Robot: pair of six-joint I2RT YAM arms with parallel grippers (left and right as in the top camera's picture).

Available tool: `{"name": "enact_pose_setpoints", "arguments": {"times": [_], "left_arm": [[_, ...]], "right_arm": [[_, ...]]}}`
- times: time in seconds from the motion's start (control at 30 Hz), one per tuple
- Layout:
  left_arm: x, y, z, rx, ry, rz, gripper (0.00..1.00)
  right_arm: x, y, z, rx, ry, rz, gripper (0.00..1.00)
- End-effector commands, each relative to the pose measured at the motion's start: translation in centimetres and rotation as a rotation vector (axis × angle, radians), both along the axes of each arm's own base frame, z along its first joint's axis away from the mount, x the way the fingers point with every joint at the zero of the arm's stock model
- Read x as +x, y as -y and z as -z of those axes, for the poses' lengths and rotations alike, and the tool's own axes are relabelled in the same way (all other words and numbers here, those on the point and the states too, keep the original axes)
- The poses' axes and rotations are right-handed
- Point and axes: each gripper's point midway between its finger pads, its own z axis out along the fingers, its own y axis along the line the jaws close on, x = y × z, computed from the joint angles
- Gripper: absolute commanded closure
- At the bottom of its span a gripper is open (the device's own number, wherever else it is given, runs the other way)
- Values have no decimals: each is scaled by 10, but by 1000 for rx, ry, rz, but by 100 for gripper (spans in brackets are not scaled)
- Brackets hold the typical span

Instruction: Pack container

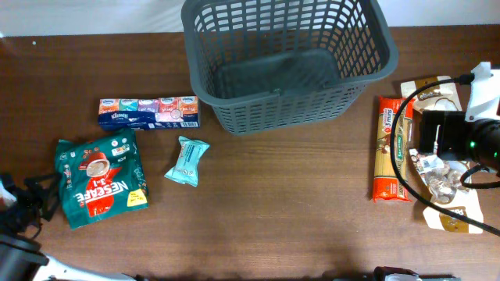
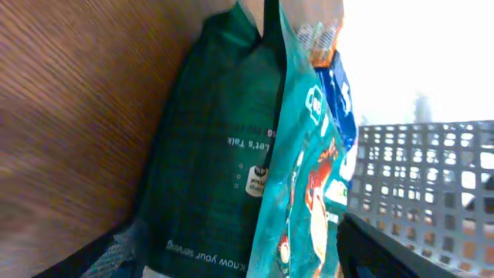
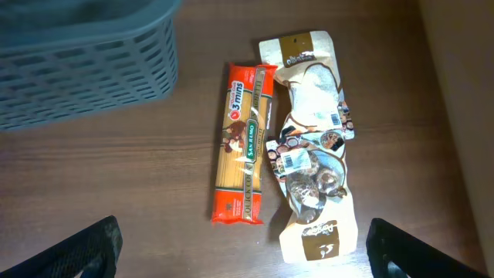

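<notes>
Dark brown wood-grain table point(image 1: 297, 218) under me, a pale backdrop beyond its far edge. The container point(image 1: 289, 62), a dark grey lattice-sided basket, stands at the far middle of the table with nothing showing on its solid base.

My left gripper point(image 2: 231, 259) sits at the near left, jaws spread wide, with the edge of the green Nescafe 3-in-1 bag point(image 1: 100, 181) filling the space between them. I cannot tell whether either finger touches it. Far of that bag lies a Kleenex tissue multipack point(image 1: 148, 112), just left of the basket's near corner, and a small teal packet point(image 1: 187, 161) lies to the bag's right, apart from both.

My right gripper point(image 3: 243, 235) hangs over the right side, fully open and holding nothing. Below it an orange San Remo spaghetti packet point(image 3: 244, 143) lies lengthwise — two beige pouches point(image 3: 312, 147) lie just to its right, end to end and overlapping.
</notes>
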Motion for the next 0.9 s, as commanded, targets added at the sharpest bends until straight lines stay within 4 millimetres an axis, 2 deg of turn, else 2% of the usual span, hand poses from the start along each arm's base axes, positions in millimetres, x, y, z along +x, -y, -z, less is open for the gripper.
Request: {"name": "enact_pose_setpoints", "arguments": {"times": [0.0, 0.37, 0.5, 0.87], "left_arm": [[7, 7, -3, -8, 107, 32, 26], [8, 9, -6, 6, 134, 49, 26], [0, 9, 9, 34, 44, 69, 26], [-3, 4, 16, 53, 1, 62, 25]], "right_arm": [[-2, 5, -7, -11, 22, 27, 1], [-2, 5, -7, -11, 22, 27, 1], [-2, 5, -7, -11, 22, 27, 1], [-2, 5, -7, -11, 22, 27, 1]]}}
